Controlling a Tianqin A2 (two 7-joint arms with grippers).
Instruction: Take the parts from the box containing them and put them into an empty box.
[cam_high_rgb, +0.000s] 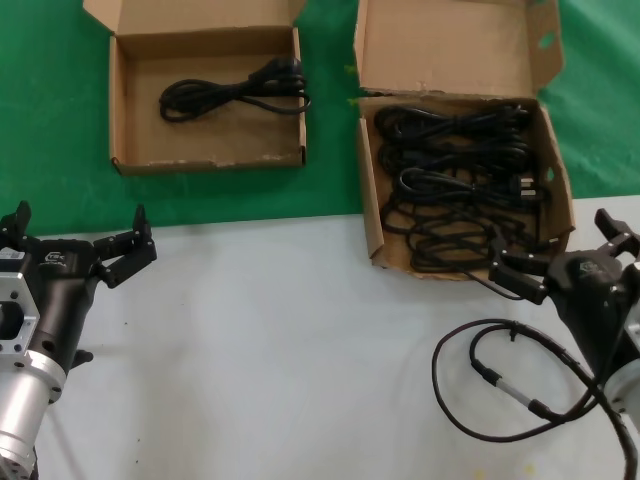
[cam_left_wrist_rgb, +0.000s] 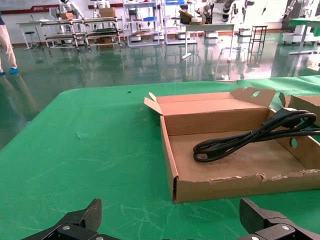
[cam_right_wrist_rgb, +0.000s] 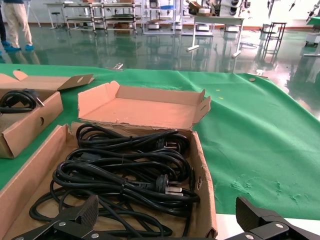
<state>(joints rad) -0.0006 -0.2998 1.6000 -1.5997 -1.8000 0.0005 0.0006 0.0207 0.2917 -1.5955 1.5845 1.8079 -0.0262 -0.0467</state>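
Observation:
The deep box (cam_high_rgb: 371, 215) with a tall tabbed lid stands at the right and holds several coiled black power cords (cam_high_rgb: 460, 180). The shallow box (cam_high_rgb: 210, 158) with a ragged rim stands at the back left and holds one cord (cam_high_rgb: 235, 92). My right gripper (cam_high_rgb: 567, 250) is open and empty, at the deep box's near right corner. In the right wrist view the right gripper (cam_right_wrist_rgb: 167, 210) straddles the box's right wall (cam_right_wrist_rgb: 202, 200), with its right finger outside the box. My left gripper (cam_high_rgb: 78, 232) is open and empty, short of the shallow box (cam_left_wrist_rgb: 225, 187) and its cord (cam_left_wrist_rgb: 250, 137).
A thin looped black cable with a silver connector (cam_high_rgb: 500, 385) lies on the white table (cam_high_rgb: 280, 350) beside my right arm. The boxes stand on a green cloth (cam_high_rgb: 330, 120). The shallow box also shows in the right wrist view (cam_right_wrist_rgb: 30, 122).

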